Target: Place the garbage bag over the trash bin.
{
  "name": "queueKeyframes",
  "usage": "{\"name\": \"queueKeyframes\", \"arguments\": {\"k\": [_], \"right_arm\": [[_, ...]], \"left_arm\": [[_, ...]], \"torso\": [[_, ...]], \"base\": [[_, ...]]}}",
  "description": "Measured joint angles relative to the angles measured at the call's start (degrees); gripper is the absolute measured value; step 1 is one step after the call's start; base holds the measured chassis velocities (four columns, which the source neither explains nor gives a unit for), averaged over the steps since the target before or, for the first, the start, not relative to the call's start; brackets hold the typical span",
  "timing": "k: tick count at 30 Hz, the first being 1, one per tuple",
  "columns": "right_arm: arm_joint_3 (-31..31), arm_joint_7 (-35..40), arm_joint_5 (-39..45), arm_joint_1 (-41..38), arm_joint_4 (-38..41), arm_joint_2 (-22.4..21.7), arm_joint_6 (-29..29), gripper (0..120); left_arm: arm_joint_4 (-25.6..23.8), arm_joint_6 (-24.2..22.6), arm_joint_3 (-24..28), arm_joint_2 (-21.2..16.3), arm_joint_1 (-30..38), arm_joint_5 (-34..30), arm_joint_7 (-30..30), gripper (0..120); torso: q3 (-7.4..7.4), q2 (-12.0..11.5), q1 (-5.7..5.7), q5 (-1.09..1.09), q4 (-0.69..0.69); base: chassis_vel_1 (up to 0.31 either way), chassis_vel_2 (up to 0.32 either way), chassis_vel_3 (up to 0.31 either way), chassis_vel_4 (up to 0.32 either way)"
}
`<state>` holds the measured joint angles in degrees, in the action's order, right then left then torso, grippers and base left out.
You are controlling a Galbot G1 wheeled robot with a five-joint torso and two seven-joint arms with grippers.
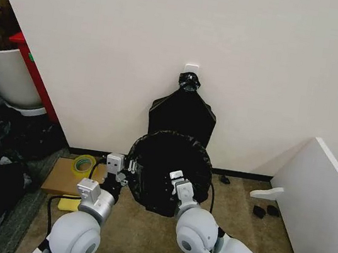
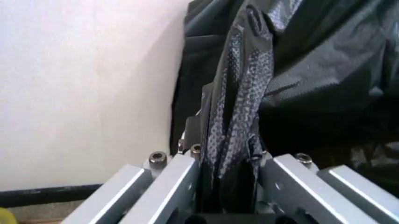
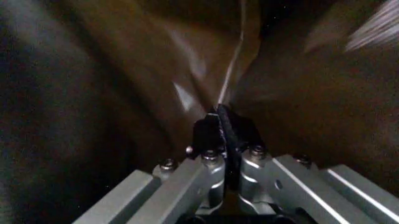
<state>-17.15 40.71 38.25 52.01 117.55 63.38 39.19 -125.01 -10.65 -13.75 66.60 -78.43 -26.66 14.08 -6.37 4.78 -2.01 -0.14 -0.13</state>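
Nearest, the left pincer (image 1: 129, 173) is clamped on a gathered fold at the left edge of the garbage bag (image 1: 165, 170), its fingers (image 2: 187, 135) pressed onto the dotted black plastic. The right pincer (image 1: 172, 179) reaches into the bag's middle, pinched shut on a crease of film. The bag is spread round over the trash bin, hiding it. Beyond it, a flat black bundle (image 1: 182, 112) hangs against the wall (image 1: 169, 37).

Brown carpeted floor (image 1: 139, 243) against the white wall — on it a flat cardboard box (image 1: 64, 178) with a yellow tape roll (image 1: 84, 165) on top, small dark bits (image 1: 266, 211) right.
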Motion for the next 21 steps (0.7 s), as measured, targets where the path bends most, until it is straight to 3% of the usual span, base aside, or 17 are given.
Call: {"name": "queueKeyframes", "arguments": {"k": [3, 10, 21], "right_arm": [[0.06, -1.62, 0.30, 0.56, 1.60, -0.22, -2.32, 0], [0.20, -9.87, -2.72, 0.49, 1.05, 0.55, -16.22, 0], [0.96, -12.00, -6.77, -3.73, -5.85, 3.13, -21.14, 0]], "left_arm": [[0.58, 0.00, 0.07, 0.10, 0.11, -0.69, 0.05, 1], [1.48, -0.14, 0.59, 0.29, -0.21, -1.21, 0.11, 1], [0.60, -0.23, 1.55, 0.79, -1.89, 0.02, 0.07, 1]], "torso": [[0.00, 0.00, 0.00, -0.01, 0.00], [0.00, 0.00, 0.00, 0.00, 0.00], [0.00, -0.01, 0.00, 0.00, 0.01]], "base": [[0.000, 0.000, 0.000, 0.000], [0.000, 0.000, 0.000, 0.000], [0.000, 0.000, 0.000, 0.000]]}}
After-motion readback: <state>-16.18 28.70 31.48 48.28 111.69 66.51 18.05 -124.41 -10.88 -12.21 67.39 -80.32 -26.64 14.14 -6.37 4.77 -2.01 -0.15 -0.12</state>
